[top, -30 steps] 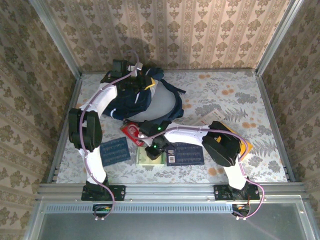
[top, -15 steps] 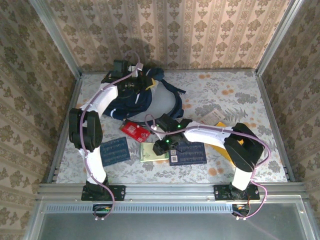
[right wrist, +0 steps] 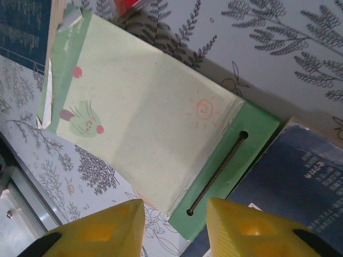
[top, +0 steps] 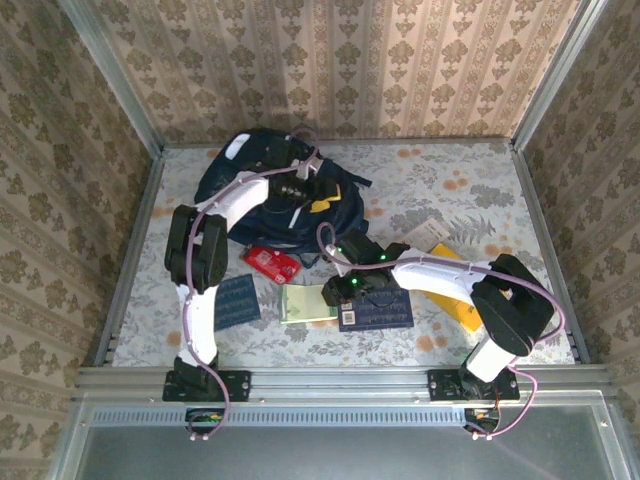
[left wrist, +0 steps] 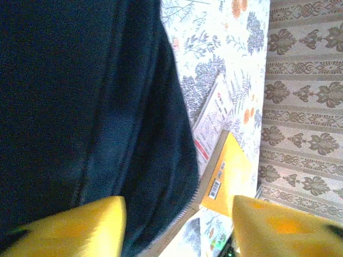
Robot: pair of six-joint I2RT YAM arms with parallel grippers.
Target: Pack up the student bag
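Navy fabric student bag (left wrist: 64,107): left jaws wide, empty above it. Right jaws part-open, empty, poised over pale-green notepad (right wrist: 144,123), likely next pick.

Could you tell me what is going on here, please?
Two robot arms are packing a bag. The left gripper hangs over the bag at the back, jaws open. The right gripper hovers over a green notepad, jaws open, holding nothing. A red item and navy booklets lie nearby, unpacked.

the dark navy student bag (top: 222,180) (left wrist: 80,107) lies slumped at the table's (top: 470,190) far left.
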